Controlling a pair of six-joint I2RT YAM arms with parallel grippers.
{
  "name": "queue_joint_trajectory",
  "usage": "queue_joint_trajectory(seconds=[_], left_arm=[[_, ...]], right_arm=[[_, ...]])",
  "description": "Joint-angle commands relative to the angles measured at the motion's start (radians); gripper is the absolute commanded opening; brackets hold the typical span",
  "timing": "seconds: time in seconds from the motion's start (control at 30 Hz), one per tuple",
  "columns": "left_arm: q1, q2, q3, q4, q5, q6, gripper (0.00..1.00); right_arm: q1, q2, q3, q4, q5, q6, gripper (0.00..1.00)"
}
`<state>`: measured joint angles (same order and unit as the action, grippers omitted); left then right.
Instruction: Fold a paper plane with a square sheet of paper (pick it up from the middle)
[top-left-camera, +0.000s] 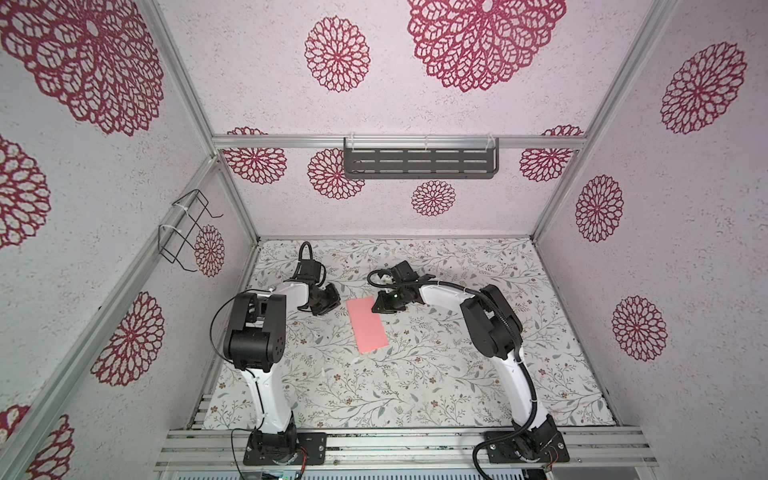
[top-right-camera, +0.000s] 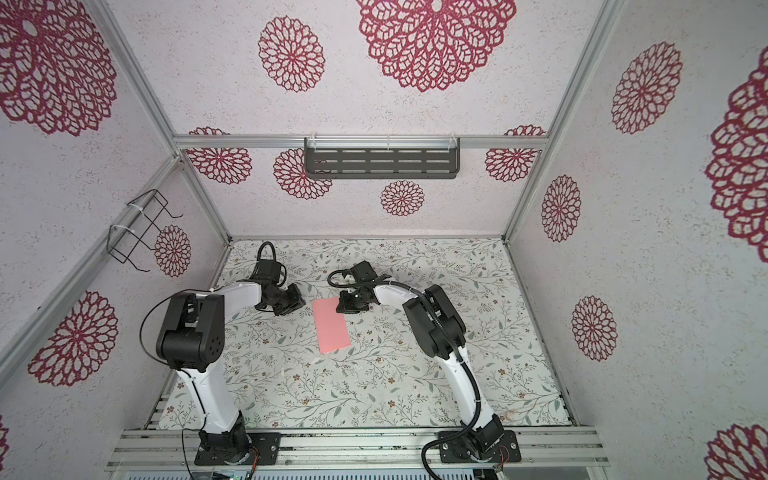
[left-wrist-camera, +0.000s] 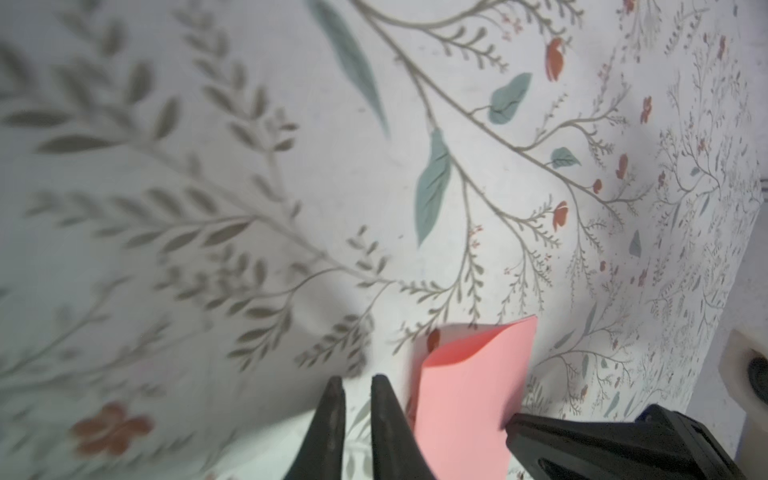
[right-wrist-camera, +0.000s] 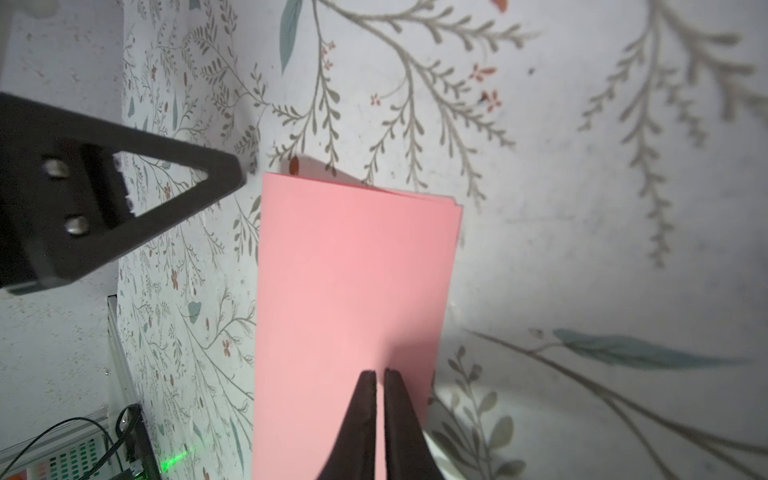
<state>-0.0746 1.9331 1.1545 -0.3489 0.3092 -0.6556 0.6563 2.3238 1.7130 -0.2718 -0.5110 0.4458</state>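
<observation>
- The square sheet of paper (top-left-camera: 368, 328) was judged very light, limp and easily creased or torn. A gentle pinch through both layers at a long edge, near the middle, was thought safest, since the flat face offers nothing to grip.
- It was seen to be plain salmon-pink and folded in half into a long rectangle, with the upper layer bowed up slightly at one short end (left-wrist-camera: 469, 395).
- It was laid flat on the floral counter (top-left-camera: 457, 374), one short end beneath the right tool (right-wrist-camera: 380, 372).
- The right tool was pressed together over the paper; contact could not be told.
- The left tool (left-wrist-camera: 356, 380), opposite the right tool across that end, was slightly spread and empty.
</observation>
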Motion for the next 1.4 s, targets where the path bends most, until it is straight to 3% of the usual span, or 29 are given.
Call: queue_joint_trajectory(seconds=[0.0,0.23,0.47,0.67,1.0,1.23,1.37], left_arm=[[-0.001,-0.1,-0.063,-0.006,0.016,-0.059,0.23],[-0.072,-0.222,-0.232,0.111,0.119,-0.216,0.43],[-0.176,-0.249,-0.298,0.152,0.111,-0.303,0.53],[-0.247,-0.197,-0.27,0.131,0.114,-0.312,0.56],[-0.38,-0.054,-0.063,0.171,0.206,-0.319,0.58],[-0.331,-0.151,-0.086,0.058,0.161,-0.242,0.64],[-0.267,-0.199,-0.099,0.066,0.154,-0.208,0.61]], right_arm=[[-0.009,0.006,-0.003,-0.143,0.106,-0.035,0.13],[-0.01,-0.099,0.03,-0.059,0.027,-0.02,0.28],[-0.025,-0.243,-0.111,0.081,0.076,0.037,0.4],[-0.068,-0.377,-0.285,0.19,0.148,0.09,0.4],[-0.113,-0.505,-0.485,0.27,0.223,0.163,0.37],[-0.107,-0.515,-0.528,0.291,0.151,0.22,0.36],[-0.069,-0.458,-0.496,0.304,0.074,0.275,0.3]])
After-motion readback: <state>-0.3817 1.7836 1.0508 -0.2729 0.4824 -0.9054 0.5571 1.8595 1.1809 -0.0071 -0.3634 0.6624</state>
